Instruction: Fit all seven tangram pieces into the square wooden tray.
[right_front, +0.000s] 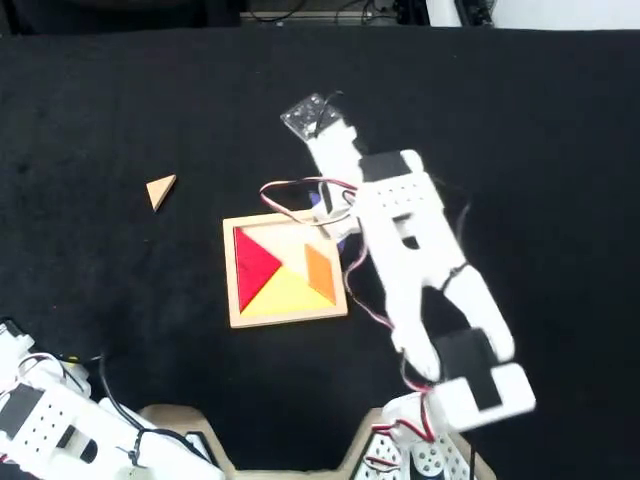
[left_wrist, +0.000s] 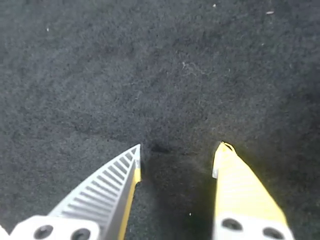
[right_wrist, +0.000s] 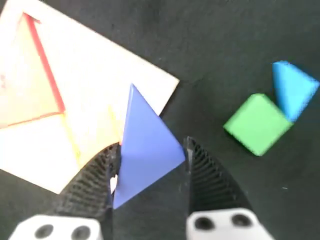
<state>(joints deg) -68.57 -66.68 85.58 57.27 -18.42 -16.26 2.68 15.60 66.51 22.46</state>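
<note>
Tangram pieces lay scattered. A red triangle (right_front: 254, 262), a yellow triangle (right_front: 285, 295) and an orange piece (right_front: 320, 272) sat flat inside the square wooden tray (right_front: 288, 319), which rested near the middle of the black cloth (right_front: 120, 100). A tan triangle (right_front: 160, 190) lay on the cloth well apart from the tray, on the left arm's side.

The right gripper (right_wrist: 152, 147) was clamped on a violet-blue triangle (right_wrist: 145, 130), with a finger against each side of it. It held the piece over a corner of the tray (the triangle's tip reached over the bare wood). On the cloth near that corner, a green square (right_wrist: 257, 123) and a blue triangle (right_wrist: 292, 87) touched each other.

The left gripper (left_wrist: 177, 152) had its fingers spread with nothing between them, and it hung over bare cloth.
</note>
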